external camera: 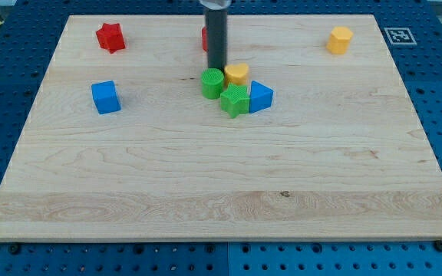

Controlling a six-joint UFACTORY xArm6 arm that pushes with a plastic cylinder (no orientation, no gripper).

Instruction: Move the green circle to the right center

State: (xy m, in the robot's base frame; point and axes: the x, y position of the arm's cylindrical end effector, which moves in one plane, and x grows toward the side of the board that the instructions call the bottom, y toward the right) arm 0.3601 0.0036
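The green circle (212, 83) lies near the board's upper middle. It touches a green star-shaped block (235, 100) at its lower right and a yellow heart-shaped block (237, 73) at its right. A blue triangular block (260, 96) sits right of the green star. My tip (216, 69) is a dark rod coming down from the view's top. It ends just above the green circle's top edge, touching or nearly touching it.
A red star (110, 36) lies at the upper left and a blue cube (106, 97) at the left. A yellow hexagon (340, 39) lies at the upper right. A red block (204, 38) is mostly hidden behind the rod. The wooden board (221, 192) ends at blue pegboard.
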